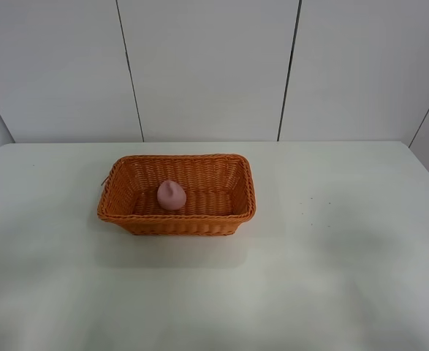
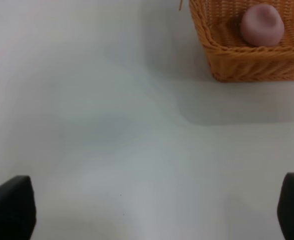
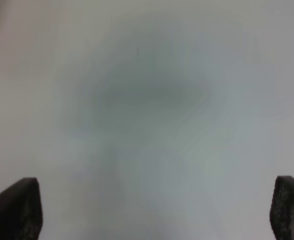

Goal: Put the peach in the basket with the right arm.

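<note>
The pink peach (image 1: 171, 195) lies inside the orange-brown wicker basket (image 1: 232, 217), toward its left half, and the left wrist view shows the peach (image 2: 261, 25) in the basket (image 2: 222, 60) too. Neither arm appears in the exterior high view. My left gripper (image 2: 152, 210) is open over bare table, well short of the basket, with only its black fingertips (image 2: 10, 207) showing. The right gripper (image 3: 152, 210) is also open, its fingertips (image 3: 16, 207) wide apart above blurred white table, with nothing between them.
The basket stands mid-table on a white tabletop (image 1: 331, 256). White wall panels (image 1: 207, 66) rise behind the table's far edge. A soft shadow (image 3: 147, 95) lies on the table under the right gripper.
</note>
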### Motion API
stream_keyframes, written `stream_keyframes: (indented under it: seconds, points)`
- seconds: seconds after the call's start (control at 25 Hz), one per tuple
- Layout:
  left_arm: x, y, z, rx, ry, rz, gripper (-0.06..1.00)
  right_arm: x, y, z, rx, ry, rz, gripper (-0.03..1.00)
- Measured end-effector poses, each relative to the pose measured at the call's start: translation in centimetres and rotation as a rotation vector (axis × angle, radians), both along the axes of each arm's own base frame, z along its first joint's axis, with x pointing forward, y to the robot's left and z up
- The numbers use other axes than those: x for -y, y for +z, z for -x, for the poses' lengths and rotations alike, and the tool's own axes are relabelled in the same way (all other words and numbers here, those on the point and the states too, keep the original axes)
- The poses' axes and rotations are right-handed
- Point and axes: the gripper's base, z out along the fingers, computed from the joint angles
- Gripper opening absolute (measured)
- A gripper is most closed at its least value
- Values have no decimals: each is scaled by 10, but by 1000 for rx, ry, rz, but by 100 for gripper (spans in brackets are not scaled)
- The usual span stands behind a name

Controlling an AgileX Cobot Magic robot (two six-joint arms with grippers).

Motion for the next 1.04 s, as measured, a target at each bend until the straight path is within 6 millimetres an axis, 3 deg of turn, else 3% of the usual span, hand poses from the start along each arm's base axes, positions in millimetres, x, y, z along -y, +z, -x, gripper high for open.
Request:
stream_keyframes:
  seconds: [0.44, 1.04]
  points:
    - [0, 0, 0, 0, 0, 0, 99, 0, 4, 40, 259, -2, -4, 70]
    - [0, 0, 0, 0, 0, 0, 99, 0, 4, 40, 263, 1, -5, 70]
